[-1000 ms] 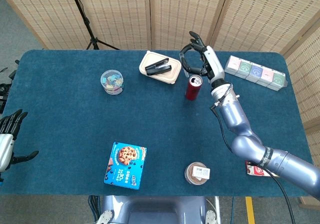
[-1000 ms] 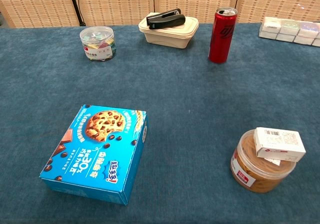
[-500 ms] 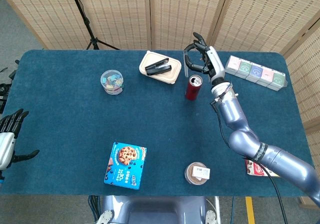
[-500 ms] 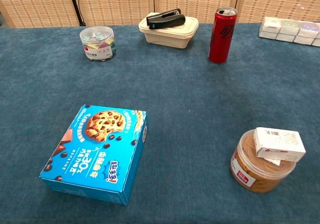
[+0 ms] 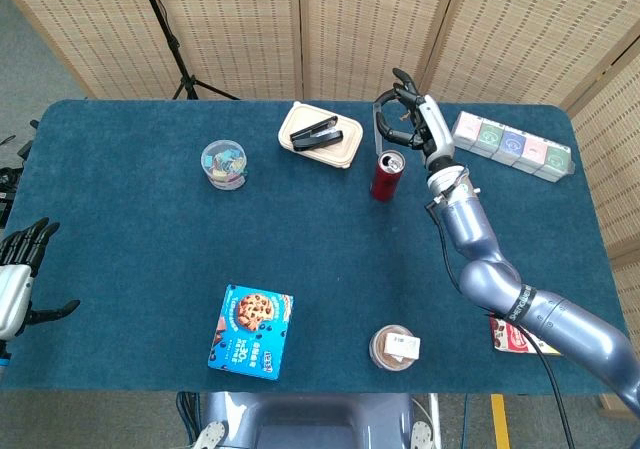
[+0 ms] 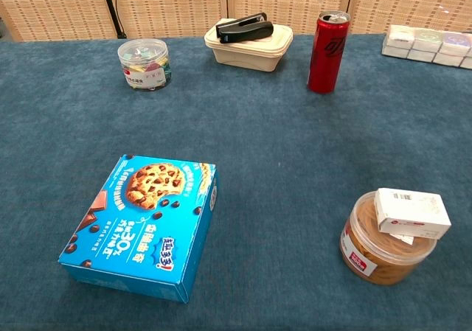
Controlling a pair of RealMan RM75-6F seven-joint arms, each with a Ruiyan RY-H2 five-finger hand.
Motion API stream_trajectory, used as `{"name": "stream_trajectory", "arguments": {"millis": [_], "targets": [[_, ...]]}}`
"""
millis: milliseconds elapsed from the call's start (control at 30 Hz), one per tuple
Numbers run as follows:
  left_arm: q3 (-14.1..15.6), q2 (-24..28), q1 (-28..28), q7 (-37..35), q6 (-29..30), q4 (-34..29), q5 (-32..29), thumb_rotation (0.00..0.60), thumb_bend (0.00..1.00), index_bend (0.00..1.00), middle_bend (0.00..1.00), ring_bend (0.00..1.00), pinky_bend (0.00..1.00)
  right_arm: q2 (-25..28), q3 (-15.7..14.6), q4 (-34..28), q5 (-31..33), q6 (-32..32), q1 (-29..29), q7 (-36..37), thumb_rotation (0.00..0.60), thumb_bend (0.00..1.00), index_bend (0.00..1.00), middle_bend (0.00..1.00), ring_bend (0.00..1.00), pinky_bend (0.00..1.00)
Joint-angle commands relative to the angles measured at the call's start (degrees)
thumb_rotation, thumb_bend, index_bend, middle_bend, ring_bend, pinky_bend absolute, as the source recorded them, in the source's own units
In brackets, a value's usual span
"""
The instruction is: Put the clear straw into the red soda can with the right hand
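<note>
Right hand point(image 5: 413, 121) raised near the far edge of the tabletop point(image 5: 120, 229), fingers curled around the clear straw point(image 5: 378, 133), which hangs roughly upright just above and behind the red can point(image 5: 386, 176). Can standing upright, mouth open, beside the beige box point(image 5: 321, 135). Best done slowly: straw tip lined up over the small opening, kept vertical, then lowered straight in without nudging the can. Left hand point(image 5: 18, 281) idle at the left edge, fingers spread, holding nothing.
</note>
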Motion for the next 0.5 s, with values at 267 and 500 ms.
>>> {"name": "stream_trajectory", "arguments": {"millis": [267,500], "targets": [[0.22,-0.01,0.23,0.51,0.45,-0.38,0.37,0.6,0.0,0.0,0.0,0.0,0.0,-0.18,-0.57,1.66,-1.2,-1.18,-0.62,1.61,0.6,0.55,0.57,0.0,0.0,0.0],[0.27,-0.06,0.24,0.79,0.49,-0.51,0.38,0.6,0.0,0.0,0.0,0.0,0.0,-0.07,-0.58,1.91,-1.7,-1.43,-0.85,2.3,0.6,0.55,0.58,0.0,0.0,0.0]]}}
